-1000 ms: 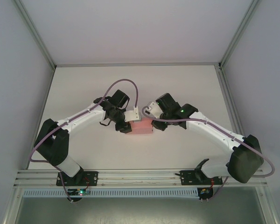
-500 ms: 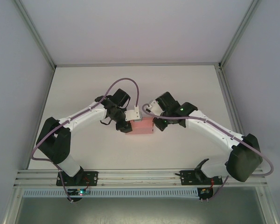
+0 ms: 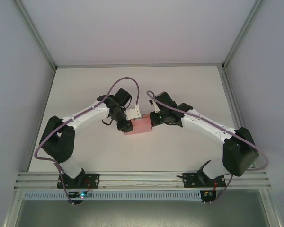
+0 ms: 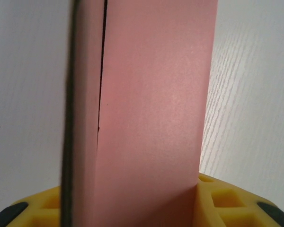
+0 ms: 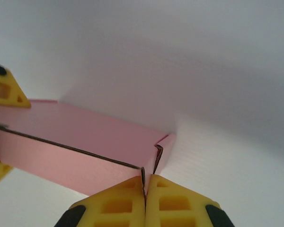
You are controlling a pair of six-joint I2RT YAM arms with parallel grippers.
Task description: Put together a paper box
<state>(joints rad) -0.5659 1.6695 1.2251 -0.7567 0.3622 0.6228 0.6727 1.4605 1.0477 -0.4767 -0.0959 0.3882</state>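
**One pink box, pinned at both ends**

The paper box [image 3: 138, 126] lies near the middle of the table [image 3: 189, 85], between the two arms. The left claw [image 3: 127, 125] clamps across the box's left end, with card filling the gap between its yellow pads [image 4: 222, 201]; this is probably to steady the box. The right claw [image 5: 144, 182] has its pads pressed together on a thin card edge at the right end, likely creasing or tucking a flap. Count: one box, one table, two claws, two pads on each.
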